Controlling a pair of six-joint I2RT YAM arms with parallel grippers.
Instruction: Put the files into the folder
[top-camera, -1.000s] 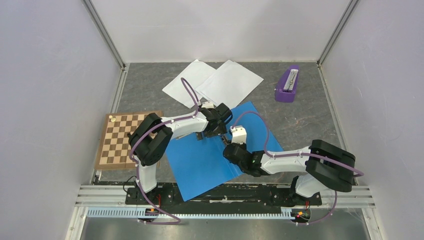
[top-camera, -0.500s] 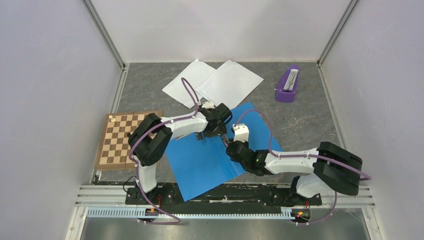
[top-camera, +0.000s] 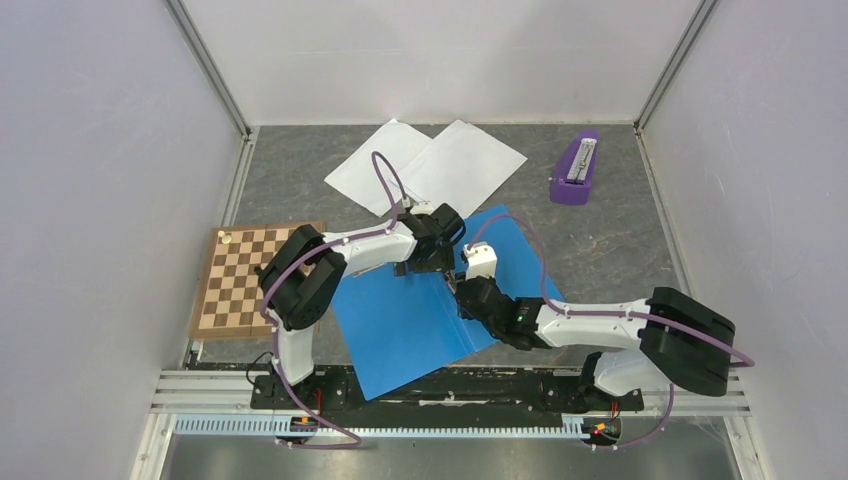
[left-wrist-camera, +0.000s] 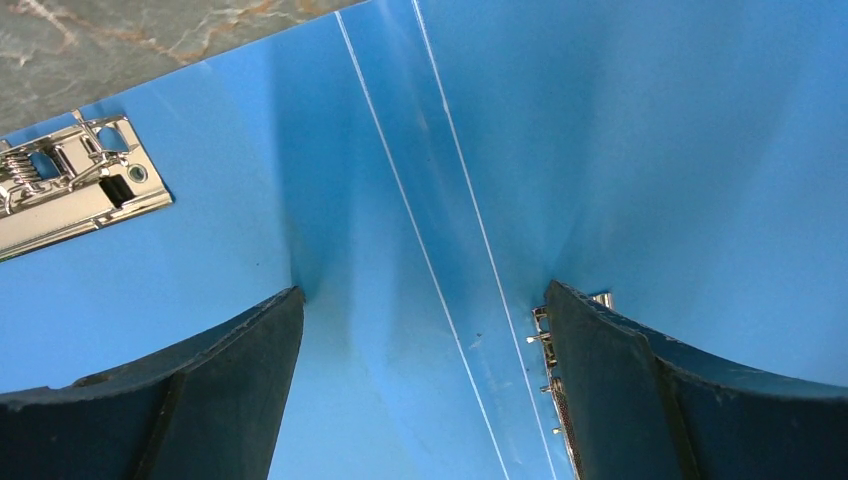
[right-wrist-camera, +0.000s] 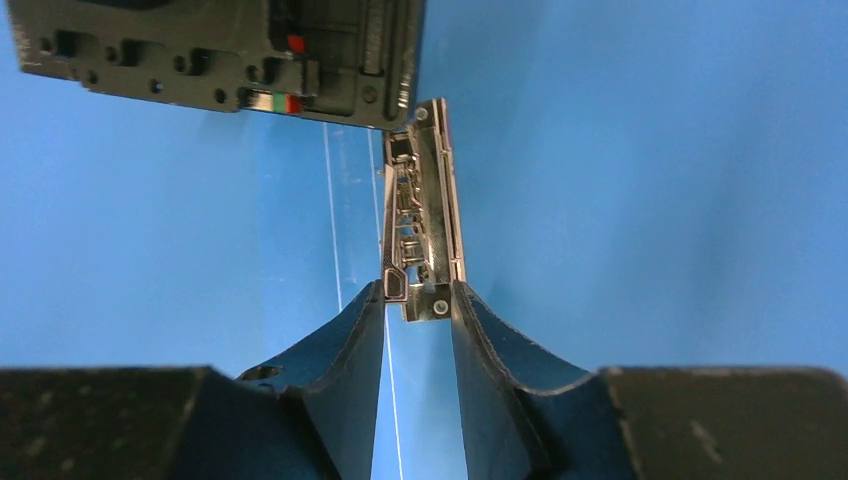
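1. The right gripper (right-wrist-camera: 418, 300) is seen with its fingertips set either side of the near end of a long metal clip (right-wrist-camera: 422, 225) on the inside of the folder (top-camera: 400, 320). The gap is narrow. Whether the clip is actually pinched or only straddled cannot be told.

2. The left gripper (left-wrist-camera: 420, 330) is spread wide, nothing held, fingertips down on or just above the blue inner face, either side of the two spine creases. A second metal clamp (left-wrist-camera: 70, 190) lies to its upper left.

3. The folder is lying open on the table, near the arm bases. The files (top-camera: 425, 165) are lying close beside it at the far side, overlapped, untouched. A chessboard (top-camera: 245, 280) lies left, a purple metronome (top-camera: 575, 170) far right.

4. Risks, as judged: the fingertips could slip off the clip's thin end if the hold is shallow; the light folder could be dragged or lifted; the two wrists, nearly touching, could collide.

5. Against the earlier frames: the right arm has been reached further forward toward the left wrist, and its jaws have been slightly widened. The left arm and folder have shifted slightly; the files are unchanged.
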